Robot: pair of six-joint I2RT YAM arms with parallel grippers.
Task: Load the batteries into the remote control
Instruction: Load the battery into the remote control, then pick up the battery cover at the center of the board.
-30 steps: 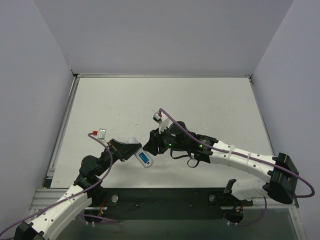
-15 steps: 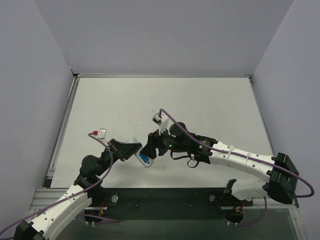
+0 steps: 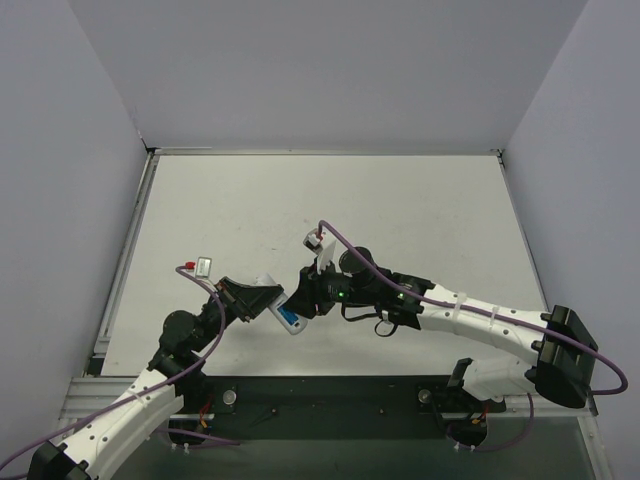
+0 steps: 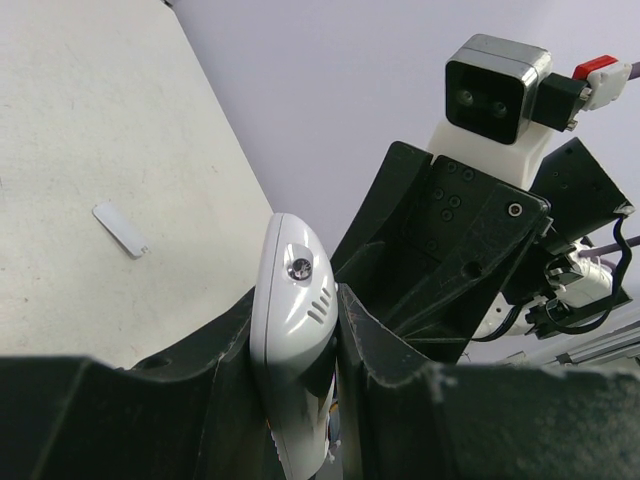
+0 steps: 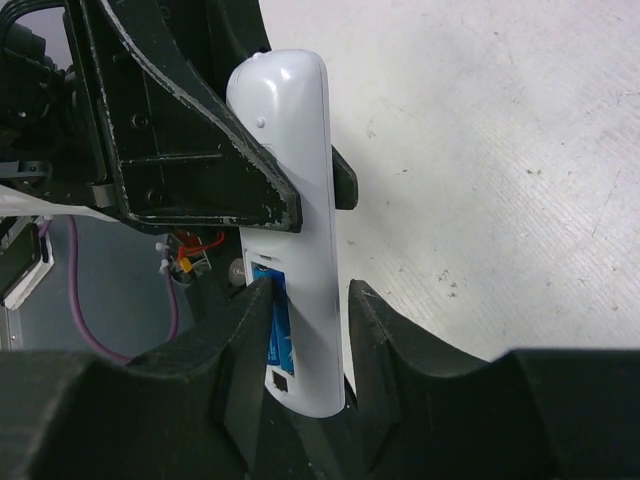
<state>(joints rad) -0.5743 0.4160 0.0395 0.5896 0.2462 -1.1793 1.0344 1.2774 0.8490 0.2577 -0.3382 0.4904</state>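
Note:
My left gripper [image 3: 262, 300] is shut on the upper half of the white remote control [image 3: 289, 318], holding it off the table. In the left wrist view the remote control [image 4: 292, 300] stands edge-on between the fingers. My right gripper [image 5: 310, 290] is part open around the lower end of the remote control [image 5: 295, 200]. One of its fingers presses on the blue batteries [image 5: 278, 335] lying in the open compartment, and the other sits at the opposite face. The right gripper [image 3: 300, 300] meets the left one at mid-table, near the front.
A small flat white cover [image 4: 120, 229] lies on the pale table [image 3: 400, 200] beyond the left gripper. Grey walls close in the table at the back and on both sides. The right arm's wrist camera [image 4: 495, 90] sits close above the remote.
The right gripper's jaws narrowed a little around the remote's lower end. The left gripper kept its hold and did not move.

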